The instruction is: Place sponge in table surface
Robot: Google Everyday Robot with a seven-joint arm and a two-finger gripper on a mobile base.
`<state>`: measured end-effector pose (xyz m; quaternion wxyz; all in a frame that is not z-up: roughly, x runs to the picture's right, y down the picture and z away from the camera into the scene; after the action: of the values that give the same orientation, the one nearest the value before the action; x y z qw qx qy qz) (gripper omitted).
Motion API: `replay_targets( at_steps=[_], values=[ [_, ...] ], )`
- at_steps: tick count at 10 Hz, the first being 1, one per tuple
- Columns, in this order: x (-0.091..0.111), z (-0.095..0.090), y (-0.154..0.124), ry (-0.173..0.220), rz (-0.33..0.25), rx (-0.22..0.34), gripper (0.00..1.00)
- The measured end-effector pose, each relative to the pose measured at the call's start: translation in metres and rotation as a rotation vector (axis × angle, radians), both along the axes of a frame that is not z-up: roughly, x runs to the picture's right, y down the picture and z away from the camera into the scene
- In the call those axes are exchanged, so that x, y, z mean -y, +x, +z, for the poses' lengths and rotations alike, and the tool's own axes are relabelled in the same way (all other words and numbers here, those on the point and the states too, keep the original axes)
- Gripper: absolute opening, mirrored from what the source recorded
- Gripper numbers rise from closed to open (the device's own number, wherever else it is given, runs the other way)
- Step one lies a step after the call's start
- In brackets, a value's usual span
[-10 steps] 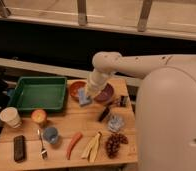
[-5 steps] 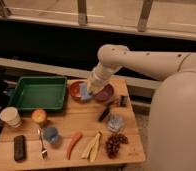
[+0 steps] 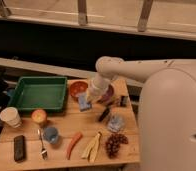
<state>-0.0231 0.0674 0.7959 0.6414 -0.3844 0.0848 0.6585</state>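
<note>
The sponge [image 3: 83,104] is a medium-blue block held at the tip of my gripper [image 3: 88,99], over the table surface [image 3: 66,122], just in front of the orange bowl [image 3: 78,88]. I cannot tell whether the sponge touches the wood. The gripper comes down from the white arm [image 3: 108,70], which reaches in from the right. The table surface is light tan planks.
A green tray [image 3: 21,102] lies left of the sponge and a dark red bowl [image 3: 109,93] right. In front are a black marker [image 3: 104,114], a grey-blue pad [image 3: 115,122], grapes [image 3: 115,144], a banana [image 3: 93,146], a carrot [image 3: 74,144], a blue cup [image 3: 51,134], a fork [image 3: 42,142], a phone [image 3: 19,148], an orange [image 3: 39,116] and a white cup [image 3: 10,116].
The gripper has come down and slightly forward with the sponge, from beside the orange bowl's rim to over the planks in front of it.
</note>
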Motion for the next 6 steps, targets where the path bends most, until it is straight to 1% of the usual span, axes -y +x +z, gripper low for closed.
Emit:
replay_targets(
  at_steps=[1, 3, 5, 6],
  values=[
    [-0.015, 0.012, -0.004, -0.035, 0.009, 0.01, 0.14],
    [-0.033, 0.027, -0.014, -0.084, 0.04, 0.053, 0.14],
    [-0.048, 0.037, -0.019, -0.119, 0.069, 0.08, 0.15],
    [-0.053, 0.041, -0.023, -0.129, 0.075, 0.088, 0.18]
  ],
)
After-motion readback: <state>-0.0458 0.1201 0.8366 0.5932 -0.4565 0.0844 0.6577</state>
